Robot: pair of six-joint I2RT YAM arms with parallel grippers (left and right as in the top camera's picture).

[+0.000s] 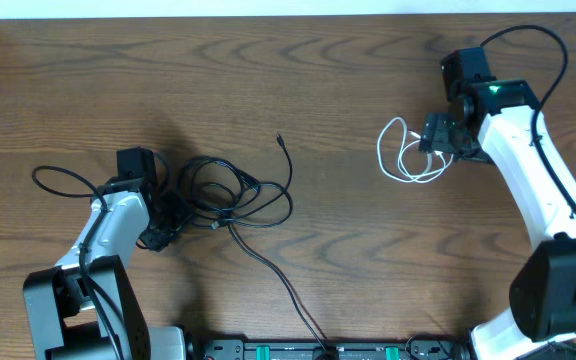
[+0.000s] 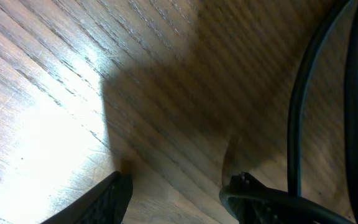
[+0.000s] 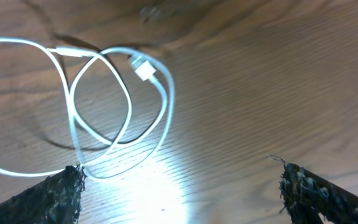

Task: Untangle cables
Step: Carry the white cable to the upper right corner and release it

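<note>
A short white cable (image 1: 405, 153) lies in loose loops on the table at the right, apart from the black ones. In the right wrist view its loops (image 3: 120, 99) and a small plug lie just past my right gripper (image 3: 179, 186), which is open well above the wood, its left finger at the cable's edge. Thin black cables (image 1: 236, 192) lie tangled in loops left of centre, one strand running toward the front edge. My left gripper (image 1: 168, 222) is open at the tangle's left side. In the left wrist view (image 2: 176, 193) bare wood lies between its fingers, a black cable (image 2: 303, 93) by the right finger.
The wooden table (image 1: 298, 80) spreads behind both arms. A thicker black lead (image 1: 63, 180) loops by the left arm and another (image 1: 538, 45) arcs over the right arm. Arm bases and a black rail (image 1: 308, 350) sit at the front edge.
</note>
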